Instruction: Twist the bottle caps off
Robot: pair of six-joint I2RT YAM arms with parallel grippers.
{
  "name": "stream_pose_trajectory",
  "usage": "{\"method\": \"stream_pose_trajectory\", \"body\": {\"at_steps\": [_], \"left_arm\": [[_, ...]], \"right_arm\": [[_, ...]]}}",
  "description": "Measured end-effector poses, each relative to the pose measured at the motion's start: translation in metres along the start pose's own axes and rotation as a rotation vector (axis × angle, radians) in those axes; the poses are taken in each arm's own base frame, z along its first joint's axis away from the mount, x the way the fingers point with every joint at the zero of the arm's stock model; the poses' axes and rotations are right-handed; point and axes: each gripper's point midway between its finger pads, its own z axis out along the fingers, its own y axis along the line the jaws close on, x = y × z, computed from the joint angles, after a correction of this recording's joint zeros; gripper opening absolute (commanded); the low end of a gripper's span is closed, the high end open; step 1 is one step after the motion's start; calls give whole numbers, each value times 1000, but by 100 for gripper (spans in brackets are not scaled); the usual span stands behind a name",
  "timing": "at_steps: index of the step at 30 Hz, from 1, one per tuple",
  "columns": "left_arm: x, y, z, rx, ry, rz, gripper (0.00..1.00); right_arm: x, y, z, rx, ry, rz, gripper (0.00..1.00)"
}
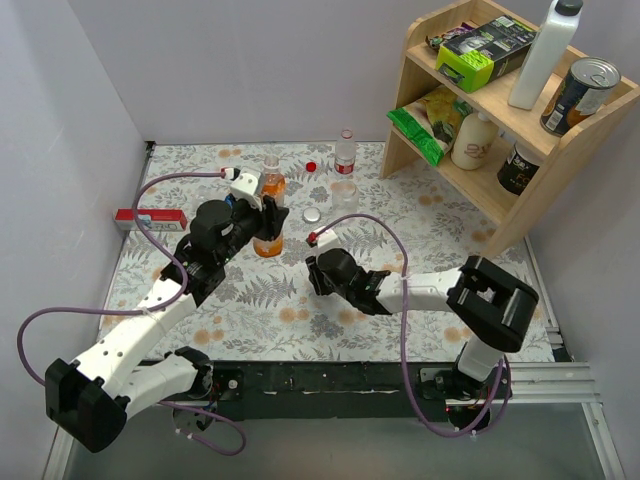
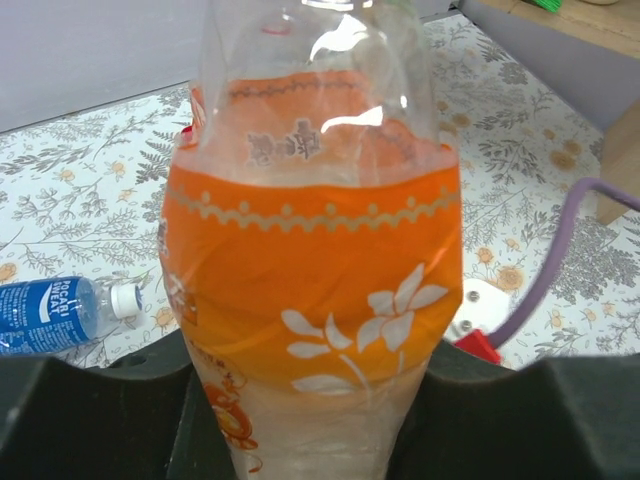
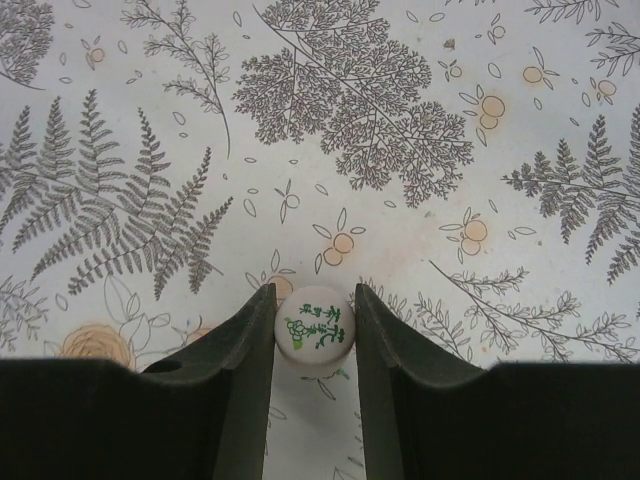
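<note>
Right pincer (image 3: 314, 298) pinches the white cap (image 3: 313, 332) at lower centre frame: judged light, rigid, liable to slip; hold across its rim. Left pincer (image 2: 310, 420) clamps the orange-labelled bottle (image 2: 310, 270) low down, mid-frame; walls look thin, crushable.

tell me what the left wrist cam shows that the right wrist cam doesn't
Only left wrist: the orange-labelled bottle clamped in the left gripper, the blue-labelled bottle lying on its side with its bluish-white cap on, and a purple cable. Only right wrist: a white cap with green print pinched in the right gripper. Both: the fern-print tablecloth and dark fingers at the bottom edge.
</note>
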Motion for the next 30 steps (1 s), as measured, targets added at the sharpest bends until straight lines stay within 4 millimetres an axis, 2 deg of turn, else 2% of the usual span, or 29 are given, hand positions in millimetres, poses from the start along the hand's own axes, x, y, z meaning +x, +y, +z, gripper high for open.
{"method": "stream_pose_trajectory", "body": {"at_steps": [10,16,19,20,23,30], "left_arm": [[3,-15,-1,50,7,5,39],[4,-19,-2,61,10,8,39],[5,-20,-2,64,11,9,39],[5,-20,-2,65,11,10,39],[5,-21,-2,68,12,10,39],[3,-23,-1,76,3,10,39]], "right_arm": [[-1,-15,39,125,-54,-10,21],[-2,-28,57,184,-67,5,29],[-6,-31,64,205,-80,17,41],[-8,-32,66,210,-83,21,50],[-9,-36,67,223,-86,30,66],[-10,-38,68,229,-86,30,78]]}}
